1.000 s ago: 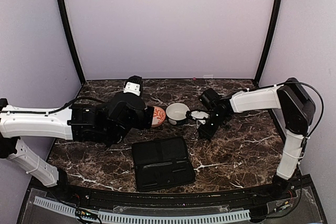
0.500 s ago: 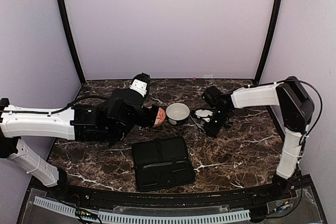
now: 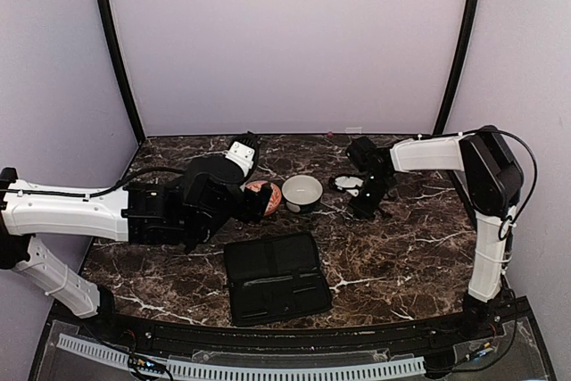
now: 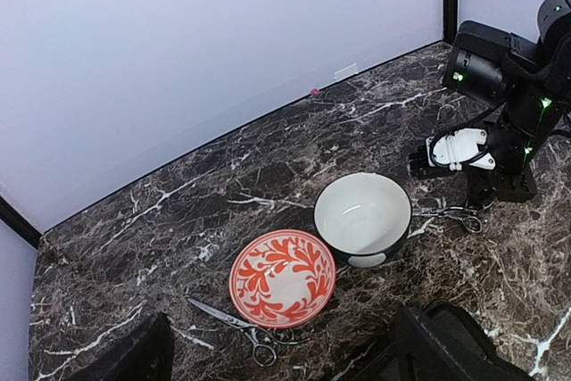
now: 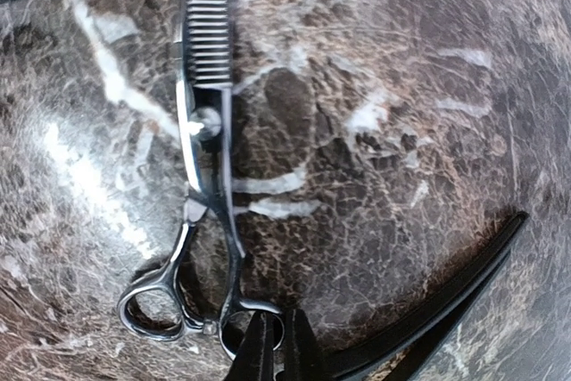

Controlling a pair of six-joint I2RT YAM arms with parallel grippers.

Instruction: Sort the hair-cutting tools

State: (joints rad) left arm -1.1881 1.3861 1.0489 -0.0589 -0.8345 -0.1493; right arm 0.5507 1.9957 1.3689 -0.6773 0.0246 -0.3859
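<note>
Right claw: fingertips are seen pressed together, set down right at the ring handles of the toothed scissors; whether a ring is pinched between them cannot be told.
Toothed scissors: laid flat on the tabletop, closed, with the toothed blade pointed away from the right claw and towards the white bowl. The two rings are found at the claw's tips.
Slim dark stick: seen on the marble just beside the right claw, running off slantwise; what it is cannot be made out.
Left claw: fingers are spread wide apart and held above the tabletop at the near side of the orange bowl.
Plain scissors: laid flat just in front of the orange bowl, rings turned towards the left claw, framed between its two fingers in the left wrist view and touched by neither.
Scissors counted: two pairs, well apart, one beside each bowl.
Bowls counted: two, an orange-patterned bowl and a white bowl, stood upright side by side and nearly touching.
Case counted: one flat black case, laid open near the front edge. Thin items are seen inside, too small to be named.
</note>
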